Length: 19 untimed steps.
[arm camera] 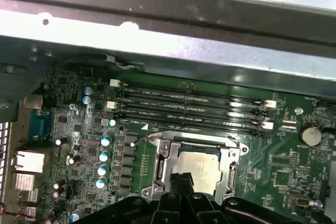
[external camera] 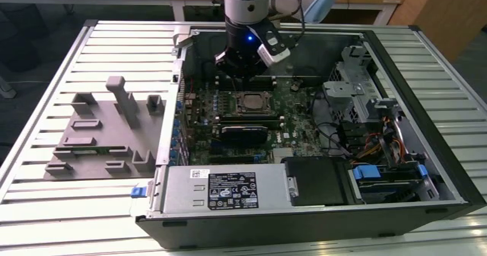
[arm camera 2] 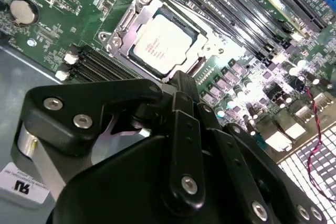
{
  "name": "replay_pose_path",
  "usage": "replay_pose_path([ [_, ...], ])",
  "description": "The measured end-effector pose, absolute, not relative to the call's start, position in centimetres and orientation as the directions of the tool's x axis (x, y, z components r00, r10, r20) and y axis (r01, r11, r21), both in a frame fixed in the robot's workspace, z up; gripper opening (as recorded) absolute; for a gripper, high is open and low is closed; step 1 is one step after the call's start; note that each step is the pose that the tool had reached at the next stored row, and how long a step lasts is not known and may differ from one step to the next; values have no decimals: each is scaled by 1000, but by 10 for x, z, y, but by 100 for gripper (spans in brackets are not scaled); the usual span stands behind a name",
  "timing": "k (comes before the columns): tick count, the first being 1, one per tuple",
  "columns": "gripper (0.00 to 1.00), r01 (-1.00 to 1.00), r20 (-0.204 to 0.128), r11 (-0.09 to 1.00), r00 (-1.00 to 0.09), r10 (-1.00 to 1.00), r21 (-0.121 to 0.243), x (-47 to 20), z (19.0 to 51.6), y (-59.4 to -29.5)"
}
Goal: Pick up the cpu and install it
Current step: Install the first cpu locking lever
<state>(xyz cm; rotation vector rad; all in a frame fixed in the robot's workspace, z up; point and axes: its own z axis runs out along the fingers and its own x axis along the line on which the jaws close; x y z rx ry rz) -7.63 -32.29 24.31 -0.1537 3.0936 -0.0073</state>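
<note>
table [external camera: 53, 79]: one, metal, pale grey, made of long parallel slats with grooves between them.
computer case [external camera: 304, 227]: one, black box lying on its side on the table, open on top, with thin sheet-metal walls.
fixture plate [external camera: 99, 142]: one, matte grey plastic, flat, beside the case toward the exterior view's left; several upright blocks stand on it and one is clearly the tallest.
motherboard [arm camera: 273, 166]: one, green, flat on the bottom of the case, crowded with small parts.
power supply [external camera: 228, 187]: one, silver metal box with a black and white label, at the near edge of the case.
arm [external camera: 247, 5]: one, round, silver and black, with a small blue light; it comes down into the case.
gripper [arm camera 2: 181, 80]: one, black, built from flat links joined with shiny screws; it hangs just above the near edge of the cpu. It is closed.
finned block [external camera: 243, 133]: one, black, rectangular, ribbed, on the motherboard next to the socket.
memory slots [arm camera: 189, 106]: eight, four on each side of the socket, long, narrow, black, side by side, with white clips at their ends.
socket frame [arm camera 2: 123, 27]: one, bright metal, square, around the cpu.
cpu [arm camera 2: 160, 45]: one, small flat square with a smooth, pale silver top; it lies flat inside the socket frame on the motherboard, and the gripper does not hold it.
coin battery [arm camera: 311, 135]: one, round, flat, shiny silver, standing apart from the socket.
</note>
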Motion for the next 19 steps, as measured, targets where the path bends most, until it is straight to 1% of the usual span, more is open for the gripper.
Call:
replay_pose_path([
  [12,11,-98,-74,995,-992,-99,-10,-103,243,-323],
  [19,11,-97,-96,995,-991,-98,-12,-104,254,-323],
])
